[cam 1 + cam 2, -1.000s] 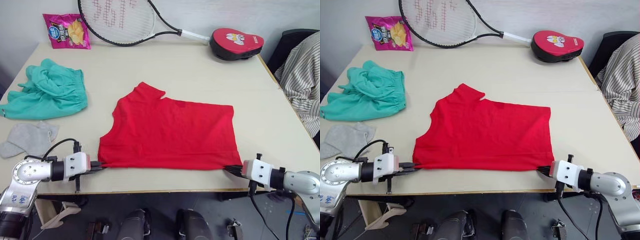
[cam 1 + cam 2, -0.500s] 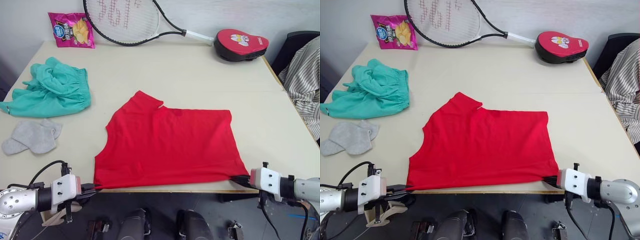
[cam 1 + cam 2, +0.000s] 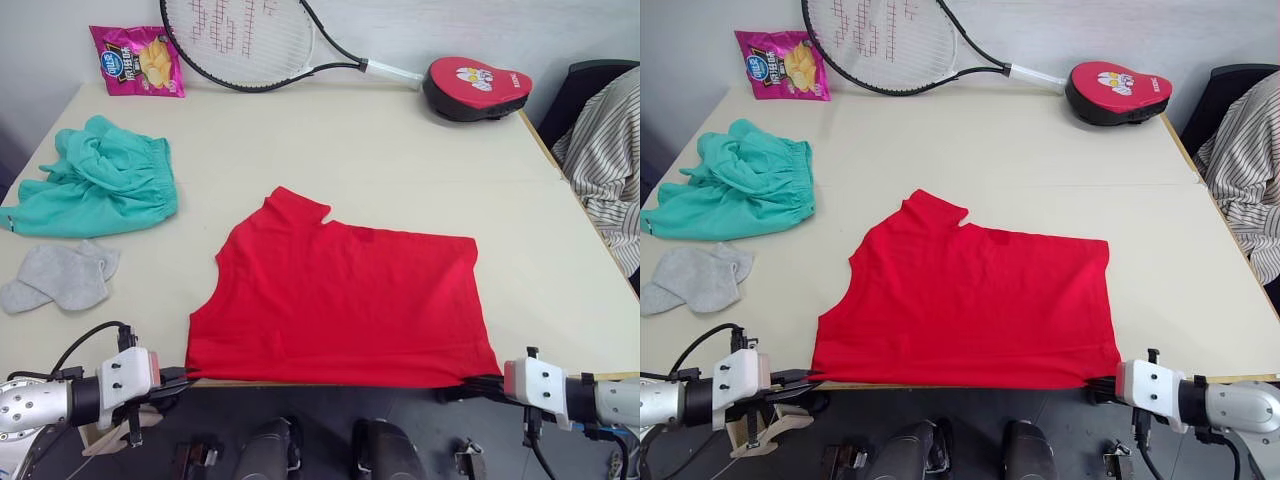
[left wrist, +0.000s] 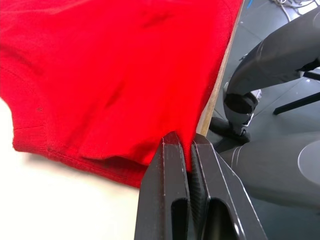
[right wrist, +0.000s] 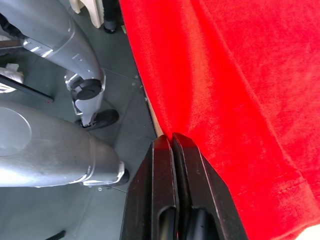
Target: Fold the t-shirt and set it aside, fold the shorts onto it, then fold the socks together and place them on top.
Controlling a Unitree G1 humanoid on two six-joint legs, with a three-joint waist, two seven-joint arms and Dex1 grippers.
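- The t-shirt is spread flat on the desk, folded in half lengthwise, with its long near edge drawn right to the desk's front edge and slightly over it.
- The left gripper is held low at the front edge of the desk, its forearm lying almost level and pointing inward toward the shirt's near left corner.
- In the left wrist view, the left fingers are seen pressed together on a pinch of red fabric at that corner.
- The right gripper is held in a mirrored pose at the near right corner, with its forearm level and pointing inward from the right.
- In the right wrist view, the right fingers are seen closed on the shirt's edge where it hangs past the desk.
- The shirt's near edge is stretched between the two grippers.
- The shorts are left crumpled at the desk's left side, well apart from the shirt.
- The socks are laid just in front of the shorts, near the left edge.
- A tennis racket, a pink snack bag and a red pad are lined along the far edge.
- A striped garment is draped at the right, beyond the desk.
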